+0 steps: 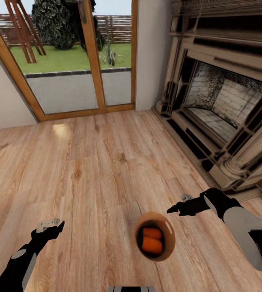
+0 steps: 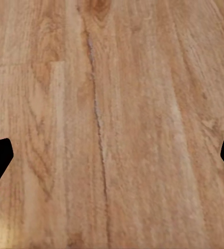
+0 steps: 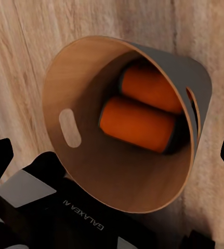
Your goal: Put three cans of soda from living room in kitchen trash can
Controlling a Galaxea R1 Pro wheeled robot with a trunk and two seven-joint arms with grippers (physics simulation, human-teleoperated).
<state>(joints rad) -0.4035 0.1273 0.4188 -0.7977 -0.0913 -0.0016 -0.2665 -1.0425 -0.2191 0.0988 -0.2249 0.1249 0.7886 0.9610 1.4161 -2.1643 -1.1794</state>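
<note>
Brown-walled bin, grey outside — two orange cans within. Floor warm tan, dark-grained. Door frames honey-brown. Fireplace beige — mottled grey brick. Black grippers.

We saw the trash can, brown inside and grey outside, upright over the wood floor with two orange soda cans lying side by side at its bottom.

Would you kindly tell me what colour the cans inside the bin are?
Both cans in the bin are orange, clearest in the right wrist view.
</note>
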